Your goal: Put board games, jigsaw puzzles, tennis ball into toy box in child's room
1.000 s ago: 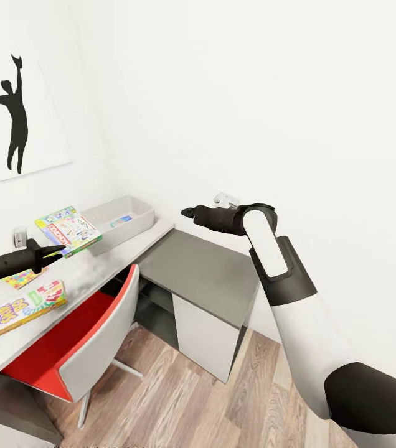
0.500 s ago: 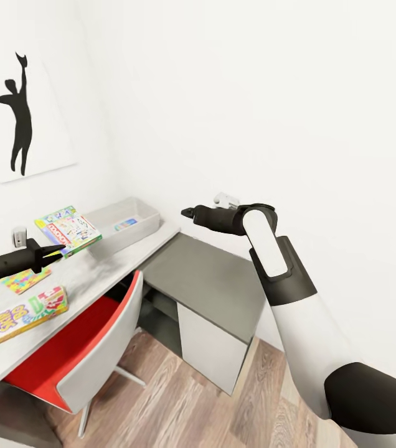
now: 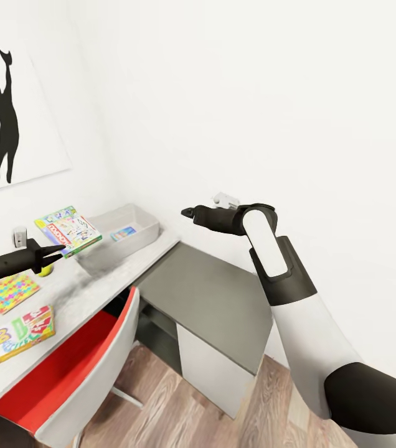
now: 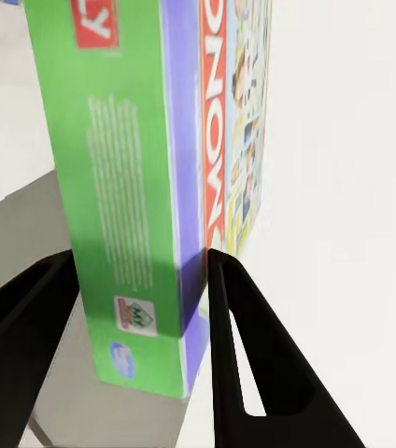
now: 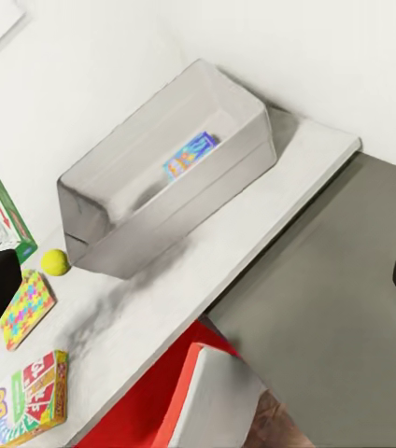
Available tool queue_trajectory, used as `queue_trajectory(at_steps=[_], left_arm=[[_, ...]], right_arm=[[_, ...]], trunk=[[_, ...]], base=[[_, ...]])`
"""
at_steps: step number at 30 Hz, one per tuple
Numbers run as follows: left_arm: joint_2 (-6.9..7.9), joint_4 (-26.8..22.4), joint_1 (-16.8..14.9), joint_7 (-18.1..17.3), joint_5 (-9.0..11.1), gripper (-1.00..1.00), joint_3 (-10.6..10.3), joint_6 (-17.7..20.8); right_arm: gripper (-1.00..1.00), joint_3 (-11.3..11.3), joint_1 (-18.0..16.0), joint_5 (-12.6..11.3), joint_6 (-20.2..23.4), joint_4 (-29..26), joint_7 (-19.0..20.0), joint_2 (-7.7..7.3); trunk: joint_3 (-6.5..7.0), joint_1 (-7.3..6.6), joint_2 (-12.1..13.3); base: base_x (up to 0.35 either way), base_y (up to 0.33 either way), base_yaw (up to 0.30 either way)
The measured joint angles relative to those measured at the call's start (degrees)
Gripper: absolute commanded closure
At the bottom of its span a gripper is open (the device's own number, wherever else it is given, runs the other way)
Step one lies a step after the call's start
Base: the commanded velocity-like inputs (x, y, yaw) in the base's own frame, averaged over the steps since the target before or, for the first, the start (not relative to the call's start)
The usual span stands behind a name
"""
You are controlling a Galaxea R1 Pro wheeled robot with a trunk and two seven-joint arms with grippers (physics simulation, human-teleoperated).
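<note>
My left gripper [image 3: 53, 251] is shut on the edge of the green-bordered board game [image 3: 68, 231], held in the air above the table [image 3: 101, 274]; its fingers [image 4: 245, 345] clamp the box's green side [image 4: 123, 187]. Just beyond stands the grey toy box [image 3: 137, 231] with a blue board game [image 5: 190, 154] lying inside. A tennis ball [image 3: 46, 270] rests under the held game, a jigsaw puzzle [image 3: 10, 292] beside it, and the SKIP-BO board game [image 3: 11, 335] nearer the front edge. My right gripper [image 3: 187, 213] hangs open over the lower cabinet, holding nothing.
A dark grey cabinet top [image 3: 216, 292] adjoins the table on the right, lower than it. A red-and-grey chair [image 3: 80, 354] is tucked under the table's front edge. White walls close in behind, one with a black silhouette picture [image 3: 5, 118]. Wood floor [image 3: 179, 410] lies below.
The whole view has shifted, so the camera moved; the table's things sit lower and further left in the picture. The tennis ball now shows. Both arms keep their poses, the left still gripping the game.
</note>
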Motion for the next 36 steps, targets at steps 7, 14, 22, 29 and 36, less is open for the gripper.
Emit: queue_trajectory(at_steps=[7,14,22,29,36], left_arm=[[0.0,0.0,0.0,0.0,0.0,1.0,0.0,0.0],[-0.01,0.0,0.0,0.0,0.2,1.0,0.0,0.0],[-0.01,0.0,0.0,0.0,0.3,1.0,0.0,0.0],[-0.02,0.0,0.0,0.0,0.1,1.0,0.0,0.0],[0.06,0.0,0.0,-0.1,0.2,1.0,0.0,0.0]], right_arm=[[-1.0,0.0,0.0,0.0,0.0,0.0,0.1,0.0],[-1.0,0.0,0.0,0.0,0.0,0.0,0.1,0.0],[-1.0,0.0,0.0,0.0,0.0,0.0,0.1,-0.01],[-1.0,0.0,0.0,0.0,0.0,0.0,0.1,-0.01],[-1.0,0.1,0.0,0.0,0.0,0.0,0.1,-0.01]], trunk=[[0.0,0.02,0.0],[0.0,0.02,0.0],[0.0,0.02,0.0],[0.0,0.02,0.0],[0.0,0.02,0.0]], base=[[0.16,0.0,0.124],[0.133,0.042,0.052],[0.076,0.041,0.003],[0.163,0.108,-0.112],[0.119,0.071,-0.019]])
